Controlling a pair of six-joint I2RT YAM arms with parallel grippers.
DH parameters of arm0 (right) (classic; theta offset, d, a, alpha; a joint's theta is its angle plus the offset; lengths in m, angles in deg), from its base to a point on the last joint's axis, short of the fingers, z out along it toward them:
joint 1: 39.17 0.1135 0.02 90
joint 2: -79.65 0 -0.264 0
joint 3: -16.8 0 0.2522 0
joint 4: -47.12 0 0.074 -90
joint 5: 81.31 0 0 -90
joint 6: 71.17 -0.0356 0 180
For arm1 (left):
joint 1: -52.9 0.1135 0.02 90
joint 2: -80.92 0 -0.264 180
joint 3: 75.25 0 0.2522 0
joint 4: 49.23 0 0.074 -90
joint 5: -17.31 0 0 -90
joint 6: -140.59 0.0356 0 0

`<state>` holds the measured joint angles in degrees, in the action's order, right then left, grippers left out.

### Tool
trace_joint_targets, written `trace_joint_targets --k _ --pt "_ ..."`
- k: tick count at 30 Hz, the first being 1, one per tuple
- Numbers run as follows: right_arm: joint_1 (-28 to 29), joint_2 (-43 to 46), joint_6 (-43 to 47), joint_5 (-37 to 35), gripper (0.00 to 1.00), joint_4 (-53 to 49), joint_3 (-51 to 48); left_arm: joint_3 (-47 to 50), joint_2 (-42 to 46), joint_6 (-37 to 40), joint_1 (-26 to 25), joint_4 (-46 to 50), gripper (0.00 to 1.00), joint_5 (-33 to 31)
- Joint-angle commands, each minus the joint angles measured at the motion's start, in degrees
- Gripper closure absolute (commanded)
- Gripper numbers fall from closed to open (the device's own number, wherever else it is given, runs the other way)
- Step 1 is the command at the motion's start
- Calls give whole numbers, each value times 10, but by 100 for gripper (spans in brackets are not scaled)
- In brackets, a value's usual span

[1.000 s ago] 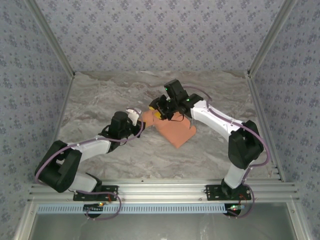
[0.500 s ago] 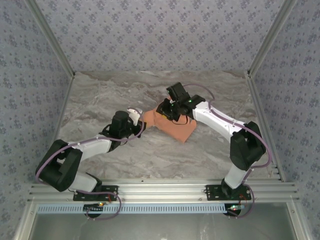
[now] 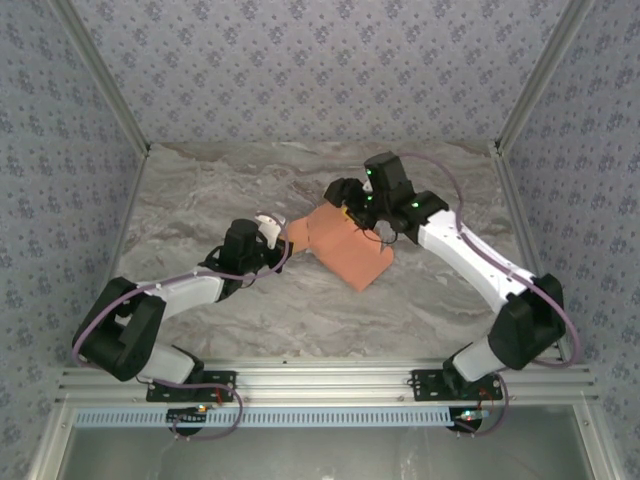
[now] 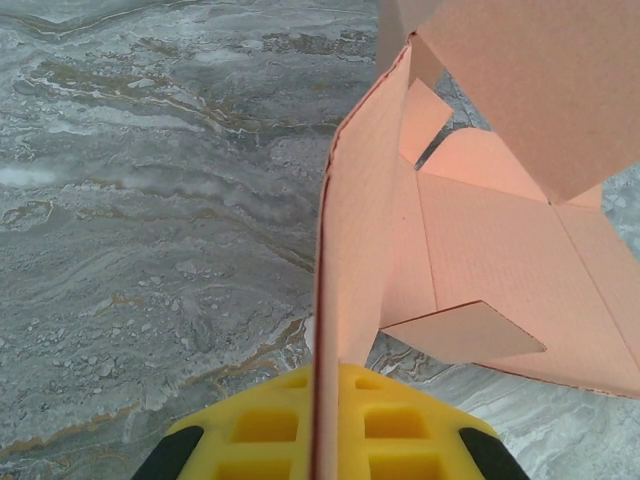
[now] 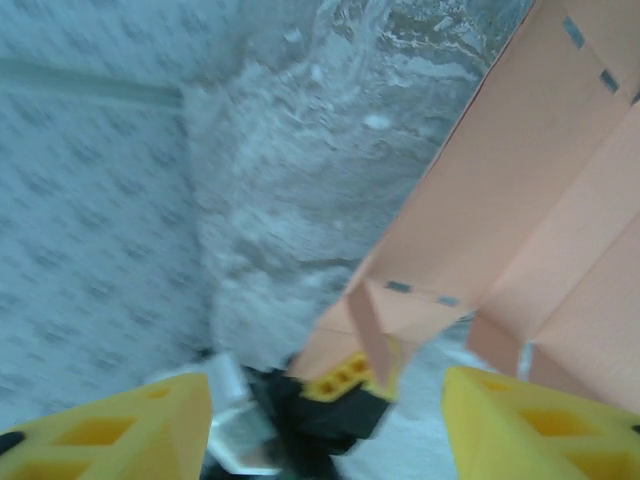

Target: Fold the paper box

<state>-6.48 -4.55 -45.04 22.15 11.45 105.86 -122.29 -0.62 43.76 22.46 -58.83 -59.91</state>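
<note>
Partly folded box [image 3: 345,250] at mid counter [image 3: 200,200]: one wall upright, flaps loose, closing not yet done. Left claw [image 3: 277,232] clamps its left wall; right claw [image 3: 350,205], jaws apart and empty, hovers over the far edge.

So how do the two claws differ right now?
The left gripper is shut, pinching a raised flap of the box. The right gripper is open, its fingers spread wide with nothing clamped. The left gripper sits at the box's left side, the right gripper at its far edge. Both have yellow fingers.
</note>
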Motion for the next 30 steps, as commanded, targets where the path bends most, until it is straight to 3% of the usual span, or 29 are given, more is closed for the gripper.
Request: trace_joint_targets --k 1,6,11,16,19,23,26,30 --pt "-6 -13 -129 -5 31 25 -17 -10 -2 12 -5 -2 100 -1" --pt "-16 -72 -232 43 31 58 -14 -7 0 11 -5 -5 100 -3" --pt "-20 -121 -246 44 38 81 7 -6 0 10 -5 -6 100 -5" --pt "-27 -149 -238 59 64 113 3 -5 2 8 -6 -9 100 -11" --pt "-30 -146 -215 53 75 116 -12 -6 -3 -3 -6 -15 100 -21" --pt "-39 -138 -195 53 80 172 -55 -12 -19 -26 -5 -33 90 -15" --pt "-48 -134 -178 61 83 268 -112 -21 -35 -42 -5 -35 71 2" --pt "-54 -135 -159 62 88 367 -168 -24 -42 -58 -6 -45 63 21"
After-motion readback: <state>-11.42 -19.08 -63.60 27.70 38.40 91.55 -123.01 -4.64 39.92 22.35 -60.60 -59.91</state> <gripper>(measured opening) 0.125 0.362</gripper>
